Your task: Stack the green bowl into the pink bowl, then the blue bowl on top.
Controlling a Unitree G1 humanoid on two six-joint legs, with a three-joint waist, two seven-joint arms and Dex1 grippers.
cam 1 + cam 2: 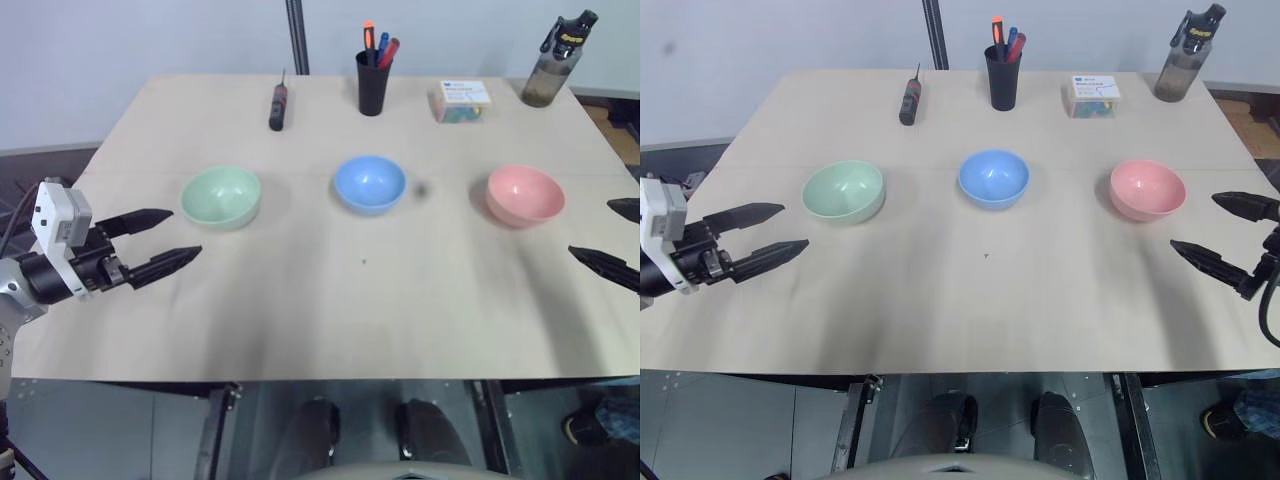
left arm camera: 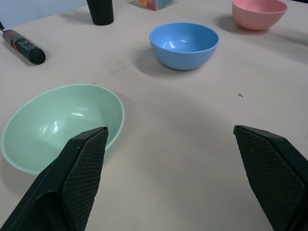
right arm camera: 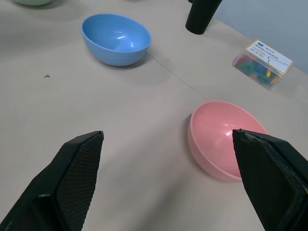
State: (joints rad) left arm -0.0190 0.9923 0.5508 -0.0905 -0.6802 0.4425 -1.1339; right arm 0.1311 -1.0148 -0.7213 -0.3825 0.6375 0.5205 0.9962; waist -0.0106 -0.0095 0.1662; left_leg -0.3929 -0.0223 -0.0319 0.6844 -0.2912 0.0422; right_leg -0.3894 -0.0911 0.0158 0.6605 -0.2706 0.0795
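Bright, even light from overhead falls on the pale worktop (image 1: 330,300). Each bowl throws only a soft, short shadow, and small white glints sit inside the blue bowl (image 2: 184,44) and the pink bowl (image 3: 226,139). Everything looks sharp, though the worktop's far edge bows slightly.

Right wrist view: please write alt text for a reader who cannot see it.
The right gripper hangs open over a pale wooden table, just short of a round salmon-pink plastic bowl that sits upright and empty. Farther off stand a round sky-blue plastic bowl, a black cup and a clear box of coloured pieces.
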